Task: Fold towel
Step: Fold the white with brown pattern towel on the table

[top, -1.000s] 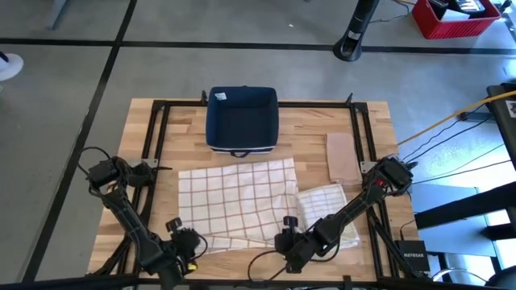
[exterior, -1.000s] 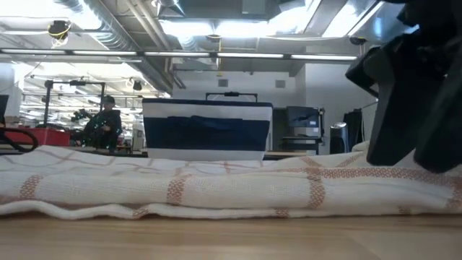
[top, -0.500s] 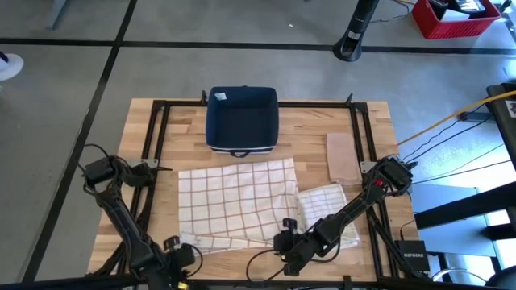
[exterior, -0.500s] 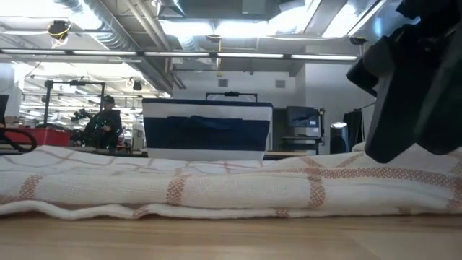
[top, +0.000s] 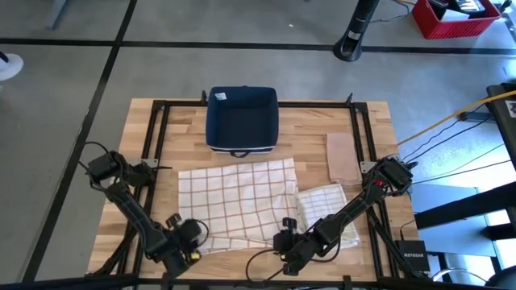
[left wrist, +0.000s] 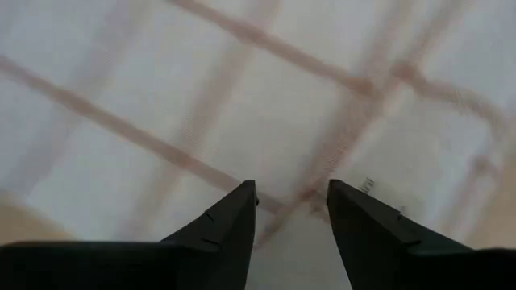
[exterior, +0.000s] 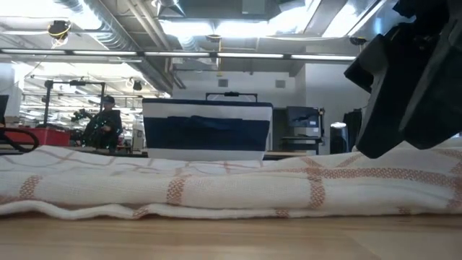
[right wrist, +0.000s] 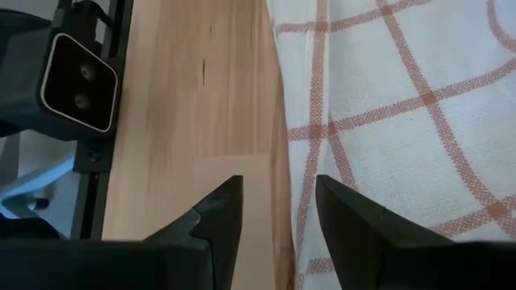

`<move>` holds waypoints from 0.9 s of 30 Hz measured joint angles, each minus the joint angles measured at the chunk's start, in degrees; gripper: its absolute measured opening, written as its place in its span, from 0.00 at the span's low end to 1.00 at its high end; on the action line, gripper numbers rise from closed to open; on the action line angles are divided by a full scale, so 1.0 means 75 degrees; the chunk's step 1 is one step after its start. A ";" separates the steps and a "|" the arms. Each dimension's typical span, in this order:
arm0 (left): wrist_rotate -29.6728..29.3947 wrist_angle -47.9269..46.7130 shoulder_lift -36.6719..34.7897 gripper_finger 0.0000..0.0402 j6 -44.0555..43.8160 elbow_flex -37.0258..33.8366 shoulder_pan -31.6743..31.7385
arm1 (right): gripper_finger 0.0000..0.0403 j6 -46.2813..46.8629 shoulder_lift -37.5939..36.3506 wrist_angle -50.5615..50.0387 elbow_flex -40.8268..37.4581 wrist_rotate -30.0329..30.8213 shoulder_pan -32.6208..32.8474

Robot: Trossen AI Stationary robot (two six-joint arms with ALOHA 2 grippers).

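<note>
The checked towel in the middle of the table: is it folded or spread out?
Mostly spread: the checked towel lies flat, with only its near edge doubled over.

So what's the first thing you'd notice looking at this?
A big white towel with orange-red checks lies spread across the middle of the wooden table, with a dark blue fabric bin just behind it. Two dark grippers, left and right, sit open at the towel's near edge.
</note>
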 joint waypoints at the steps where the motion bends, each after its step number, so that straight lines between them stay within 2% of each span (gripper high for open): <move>1: 0.0216 0.0395 0.0006 0.37 0.0227 -0.0081 -0.0012 | 0.39 0.0002 0.0000 -0.0002 0.0000 -0.0001 0.0000; 4: 0.0603 0.1330 0.0003 0.37 0.0928 -0.0112 -0.0098 | 0.39 -0.0001 0.0000 0.0002 0.0000 -0.0004 0.0000; 9: 0.0743 0.2248 -0.0002 0.37 0.1570 0.0019 -0.0387 | 0.39 0.0002 0.0000 -0.0010 0.0000 -0.0004 0.0000; 13: 0.1154 0.2443 -0.0003 0.37 0.1265 0.0016 -0.0693 | 0.39 0.0002 0.0003 -0.0013 0.0000 -0.0004 0.0000; 19: 0.1295 0.2008 -0.0049 0.37 0.0302 0.0012 -0.1146 | 0.39 0.0003 0.0003 -0.0011 0.0000 -0.0006 0.0000; 23: 0.1063 0.1964 -0.0257 0.37 -0.0028 0.0010 -0.1163 | 0.39 0.0002 0.0003 -0.0012 0.0000 -0.0006 -0.0003; 27: 0.0251 0.1978 -0.0468 0.37 0.0210 0.0010 -0.1155 | 0.39 -0.0006 0.0003 -0.0013 0.0000 0.0002 -0.0003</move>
